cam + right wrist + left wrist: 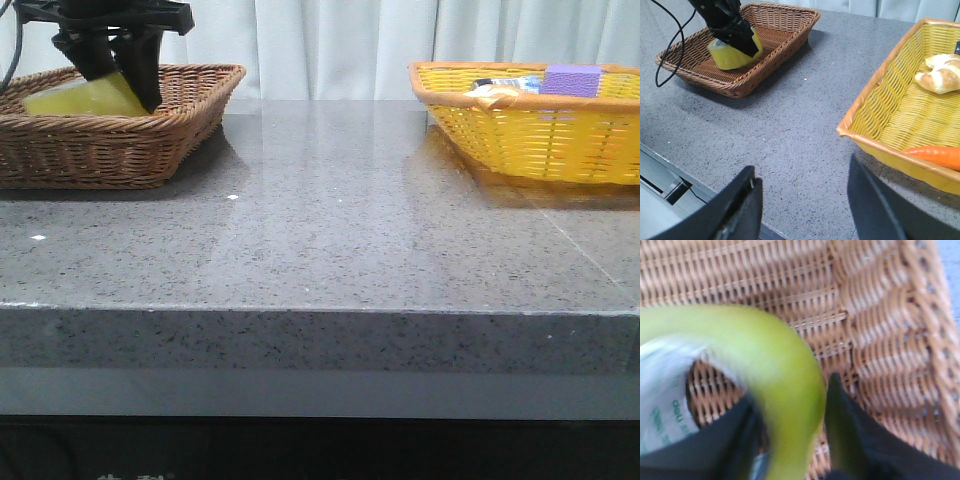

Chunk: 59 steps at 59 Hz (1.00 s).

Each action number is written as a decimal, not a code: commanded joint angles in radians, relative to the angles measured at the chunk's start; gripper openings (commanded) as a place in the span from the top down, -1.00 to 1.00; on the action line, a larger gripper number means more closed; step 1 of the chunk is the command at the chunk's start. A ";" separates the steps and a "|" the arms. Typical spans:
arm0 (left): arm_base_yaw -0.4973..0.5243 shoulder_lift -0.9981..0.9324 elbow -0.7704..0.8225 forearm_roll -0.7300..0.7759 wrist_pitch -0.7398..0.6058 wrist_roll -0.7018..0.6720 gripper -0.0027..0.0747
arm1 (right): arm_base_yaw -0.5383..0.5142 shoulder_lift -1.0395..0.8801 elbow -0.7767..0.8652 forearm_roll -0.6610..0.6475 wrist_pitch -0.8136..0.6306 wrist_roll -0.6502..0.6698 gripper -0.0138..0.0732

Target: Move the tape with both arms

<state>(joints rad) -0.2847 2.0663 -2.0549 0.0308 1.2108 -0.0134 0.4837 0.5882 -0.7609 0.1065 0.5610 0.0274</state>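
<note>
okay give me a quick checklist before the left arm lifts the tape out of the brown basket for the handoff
1. Left gripper straddles the tape wall, one finger inside the core, one outside: ok.
2. Grip firm enough to lift: cannot tell; the left wrist view is blurred and a sliver of basket shows beside the outer finger.
3. Tape's position in the brown basket: tilted, whether it is off the floor cannot tell.
4. Right gripper open and ready to receive: ok, jaws wide apart over the table edge.
5. Table between the baskets free for the handoff: ok.
6. Yellow basket has room: ok, bread roll and carrot leave bare floor.
</note>
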 commanded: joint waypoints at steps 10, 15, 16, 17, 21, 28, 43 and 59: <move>0.000 -0.070 -0.037 0.001 -0.030 0.004 -0.18 | -0.001 -0.002 -0.025 -0.006 -0.079 -0.001 -0.28; 0.000 -0.082 -0.051 0.002 -0.024 0.004 -0.18 | -0.001 -0.002 -0.025 -0.006 -0.079 -0.001 -0.28; 0.000 -0.083 -0.057 0.002 -0.019 0.004 -0.18 | -0.001 -0.002 -0.025 -0.006 -0.079 -0.001 -0.28; 0.000 -0.088 -0.061 0.002 -0.014 0.004 -0.18 | -0.001 -0.002 -0.025 -0.006 -0.079 -0.001 -0.28; -0.002 -0.109 -0.070 0.002 0.004 0.004 -0.18 | -0.001 -0.002 -0.025 -0.006 -0.079 -0.001 -0.28; -0.002 -0.169 -0.070 0.002 0.007 0.004 -0.18 | -0.001 -0.002 -0.025 -0.006 -0.080 -0.001 -0.28; -0.029 -0.377 0.059 -0.018 -0.034 0.013 -0.18 | -0.001 -0.002 -0.025 -0.006 -0.080 -0.001 -0.28; -0.130 -0.689 0.467 -0.016 -0.239 0.030 -0.18 | -0.001 -0.002 -0.025 -0.006 -0.081 -0.001 -0.28</move>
<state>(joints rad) -0.3831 1.4909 -1.6622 0.0206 1.0791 0.0082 0.4837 0.5882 -0.7609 0.1065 0.5610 0.0274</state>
